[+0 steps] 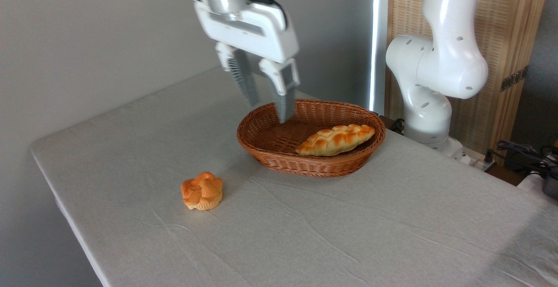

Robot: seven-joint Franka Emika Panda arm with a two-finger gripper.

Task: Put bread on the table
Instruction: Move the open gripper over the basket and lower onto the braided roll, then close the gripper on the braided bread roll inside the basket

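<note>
Bread: the bread [335, 140] you are after lies inside the wicker basket [279, 156], on its right half, long axis running from lower left to upper right, its right tip close to the rim.
Look of the bread: braided, pointed at both ends, pale golden with browned orange bumps.
Basket: brown, oval, standing on the table [392, 217] toward the back, near the arm's base.
Pincer: your pincer [267, 110] hangs over the left end of the basket with its two fingers spread and nothing between them; the tips point down, and the nearer one overlaps the basket's far rim in this view.
Pincer and bread: apart, you see a clear stretch of basket floor between the fingertips and the loaf.
Bun: a small round orange bun [202, 191] sits on the cloth in front of the basket and to its left, well apart from it.
Table: covered in a light grey-white cloth with faint wrinkles.
Arm: the white arm's base [429, 117] stands at the table's far right edge, behind the basket.
</note>
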